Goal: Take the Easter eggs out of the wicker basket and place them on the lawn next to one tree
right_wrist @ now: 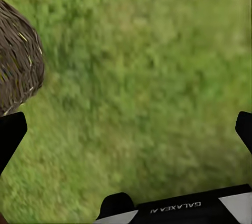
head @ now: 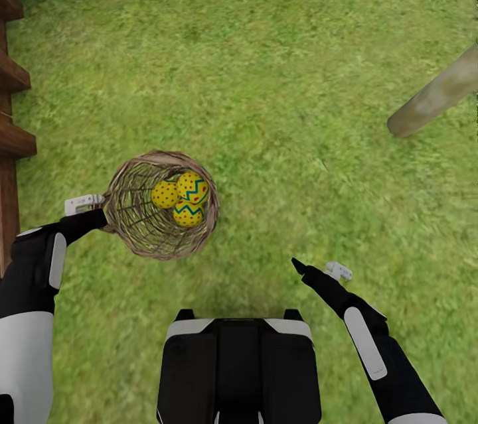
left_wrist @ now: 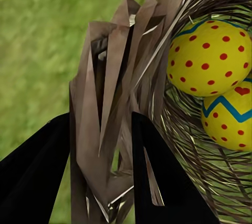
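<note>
The wicker basket [head: 143, 238] is held up above the lawn [head: 285, 79] at the left, its mouth turned towards the head camera. Three Easter eggs lie inside it: one [head: 165, 194] on the left, one [head: 192, 187] on the right, one [head: 188, 213] below them. My left gripper [head: 106, 215] is shut on the basket's left rim. In the left wrist view its fingers [left_wrist: 37, 171] straddle the braided rim [left_wrist: 105, 108], with two eggs [left_wrist: 210, 58] just beyond. My right gripper [head: 315, 271] hangs open over bare grass to the basket's right, nothing between its fingers [right_wrist: 10, 132].
A pale tree trunk [head: 435, 99] meets the grass at the right. A dark wooden slat fence [head: 13, 79] runs along the left and the top left corner. My own base [head: 239, 371] is at the bottom centre. Open grass lies between basket and trunk.
</note>
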Available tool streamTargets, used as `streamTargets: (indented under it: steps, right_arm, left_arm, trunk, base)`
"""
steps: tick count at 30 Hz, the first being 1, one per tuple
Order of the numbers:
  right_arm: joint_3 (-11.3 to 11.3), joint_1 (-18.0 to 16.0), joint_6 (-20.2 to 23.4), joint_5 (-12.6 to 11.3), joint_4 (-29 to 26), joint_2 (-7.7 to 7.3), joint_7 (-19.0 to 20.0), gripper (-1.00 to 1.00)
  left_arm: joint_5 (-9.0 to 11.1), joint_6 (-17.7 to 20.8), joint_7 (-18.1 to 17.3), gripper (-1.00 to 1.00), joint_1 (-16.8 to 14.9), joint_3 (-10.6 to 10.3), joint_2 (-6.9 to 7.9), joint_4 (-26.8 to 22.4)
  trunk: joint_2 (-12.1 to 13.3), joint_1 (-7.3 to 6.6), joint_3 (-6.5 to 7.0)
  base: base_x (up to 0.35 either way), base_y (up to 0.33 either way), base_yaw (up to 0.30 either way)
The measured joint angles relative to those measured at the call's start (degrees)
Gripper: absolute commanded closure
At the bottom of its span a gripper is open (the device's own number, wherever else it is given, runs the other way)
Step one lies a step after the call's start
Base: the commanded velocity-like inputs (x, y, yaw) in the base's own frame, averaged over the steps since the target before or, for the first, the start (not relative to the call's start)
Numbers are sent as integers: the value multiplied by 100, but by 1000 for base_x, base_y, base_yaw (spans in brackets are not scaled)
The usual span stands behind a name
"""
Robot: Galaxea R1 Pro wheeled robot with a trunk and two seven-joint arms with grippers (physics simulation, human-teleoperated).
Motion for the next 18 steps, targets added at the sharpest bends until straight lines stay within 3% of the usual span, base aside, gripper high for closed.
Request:
streamTargets:
  steps: [18]
  right_arm:
    - [5, 0, 0, 5, 9, 14, -9, -100]
  left_arm:
    - [-19, 22, 2, 100, 0, 112, 0, 0]
  trunk:
    - [0, 0, 157]
  base:
    - [-22, 4, -86]
